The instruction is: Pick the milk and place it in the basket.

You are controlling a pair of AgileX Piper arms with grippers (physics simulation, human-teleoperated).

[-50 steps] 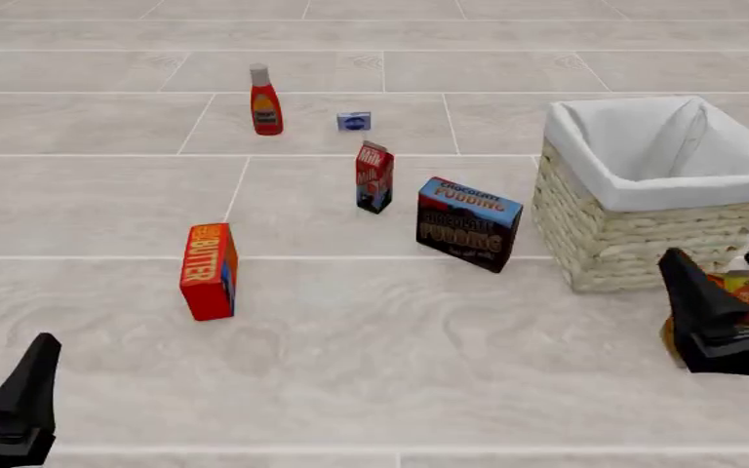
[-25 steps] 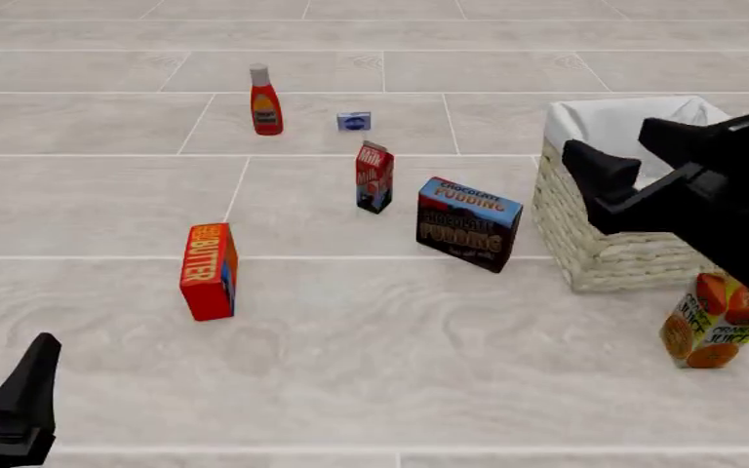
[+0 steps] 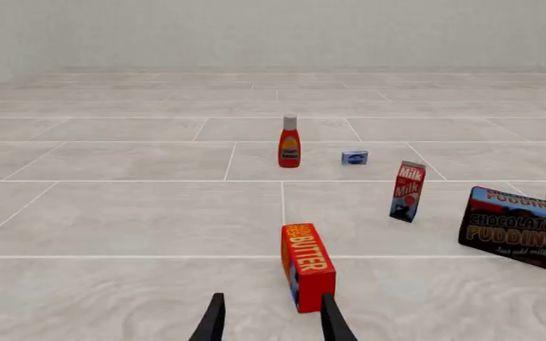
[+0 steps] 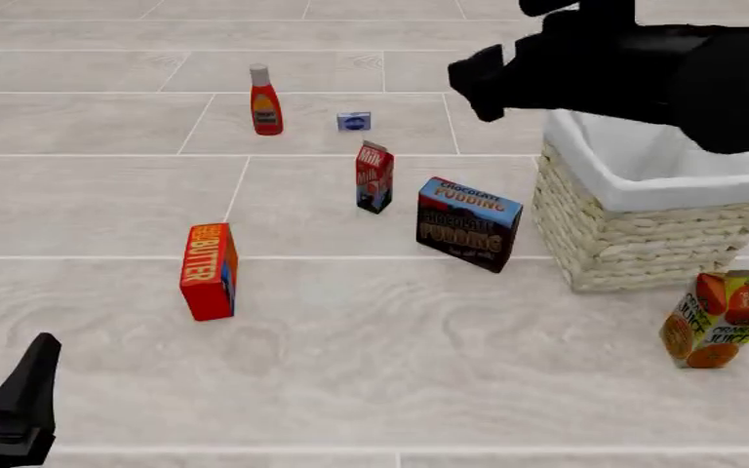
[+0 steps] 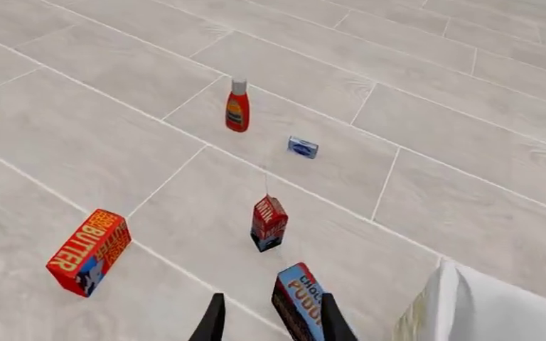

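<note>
Red-and-white with a dark blue base, the milk point(image 4: 374, 176) stands upright on the tiled surface near the middle of the front view, untouched by either arm. Just beside it on its right, toward the basket, stands the chocolate pudding box point(image 4: 468, 223); the two are close but apart. The basket point(image 4: 635, 234), pale wicker with a white cloth lining, sits to the right of the pudding box, so the box occupies the floor between carton and basket. Beyond the milk are a red ketchup bottle point(image 4: 265, 100) and a small blue-and-white pack point(image 4: 354, 121), both well apart from it. A red-orange butter box point(image 4: 210, 270) stands nearer the camera on the left, and an orange juice carton point(image 4: 720, 319) stands in front of the basket's right corner. The right gripper point(image 5: 268, 320) hangs high above the far side of the basket, fingers parted and empty, aimed down at the milk and pudding box. The left gripper point(image 3: 273, 321) sits low at the near left, fingers likewise parted and empty, with the butter box directly ahead.
</note>
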